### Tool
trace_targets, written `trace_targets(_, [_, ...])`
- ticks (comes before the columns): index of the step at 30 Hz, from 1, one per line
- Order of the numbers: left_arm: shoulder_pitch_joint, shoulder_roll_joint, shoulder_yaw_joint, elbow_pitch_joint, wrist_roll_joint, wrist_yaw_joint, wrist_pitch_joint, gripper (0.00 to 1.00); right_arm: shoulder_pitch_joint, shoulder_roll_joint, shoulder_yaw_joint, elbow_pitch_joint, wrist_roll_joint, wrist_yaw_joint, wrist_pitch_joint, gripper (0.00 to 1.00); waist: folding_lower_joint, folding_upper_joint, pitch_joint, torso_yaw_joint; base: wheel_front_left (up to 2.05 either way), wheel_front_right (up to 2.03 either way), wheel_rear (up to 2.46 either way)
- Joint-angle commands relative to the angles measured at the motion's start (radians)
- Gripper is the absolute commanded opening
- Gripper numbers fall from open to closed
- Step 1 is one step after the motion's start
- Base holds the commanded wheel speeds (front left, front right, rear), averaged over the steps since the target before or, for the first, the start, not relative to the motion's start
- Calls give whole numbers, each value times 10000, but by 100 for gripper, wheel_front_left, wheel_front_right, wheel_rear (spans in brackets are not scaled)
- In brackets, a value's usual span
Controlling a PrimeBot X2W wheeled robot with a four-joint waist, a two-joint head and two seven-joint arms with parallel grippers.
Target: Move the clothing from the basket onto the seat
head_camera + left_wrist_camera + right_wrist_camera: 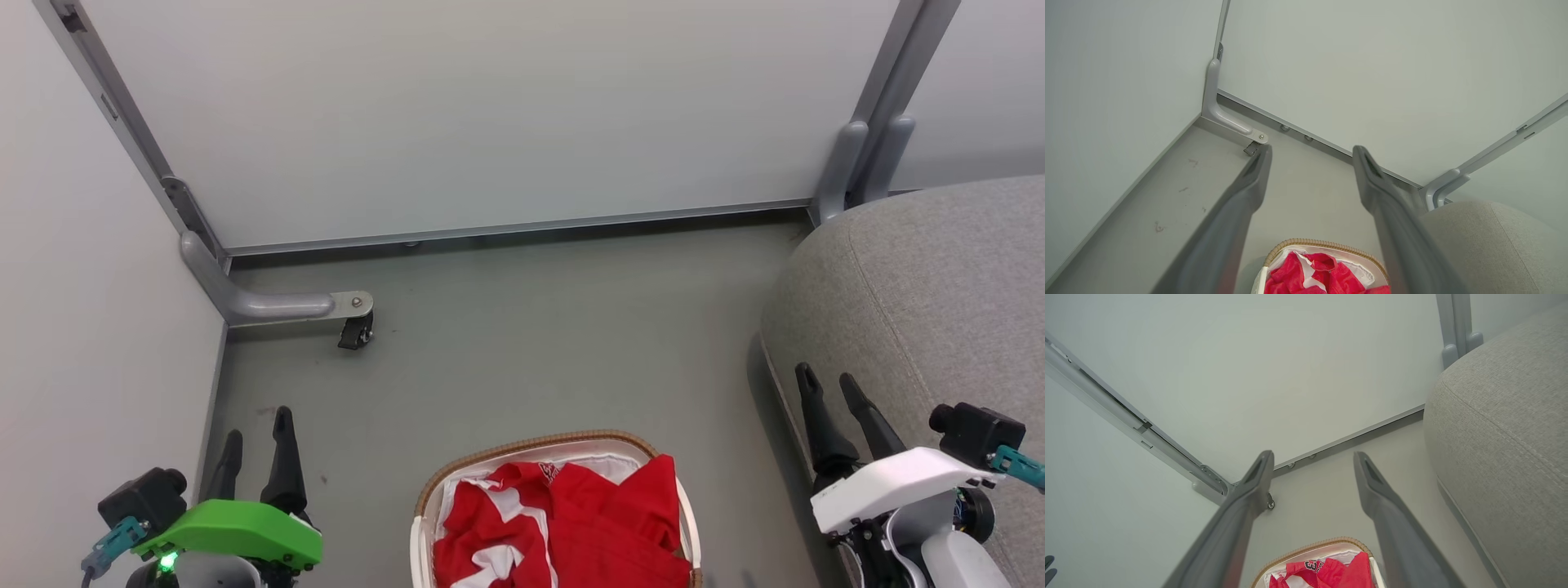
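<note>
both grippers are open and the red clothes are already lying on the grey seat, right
Not quite. The head view shows the clothing lying in the basket, not on the seat. The left gripper and the right gripper are indeed open.

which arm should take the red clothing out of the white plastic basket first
Probably right: the open right gripper hangs by the grey fabric seat, so red clothing from the brown-rimmed white plastic basket travels less. The left gripper is across the basket.
</note>
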Motion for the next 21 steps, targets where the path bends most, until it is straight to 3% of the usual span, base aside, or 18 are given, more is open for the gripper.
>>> trace_targets(1, [45,105,-59,-50,348,51,-100,100,-32,-86,23,-69,-337,3,-124,100,0,0,2,-6,0,0,0])
trace_targets(21, [106,138,-245,288,2413,138,-629,100,-66,-91,157,206,-2646,5,-662,100,0,0,55,-28,0,0,0])
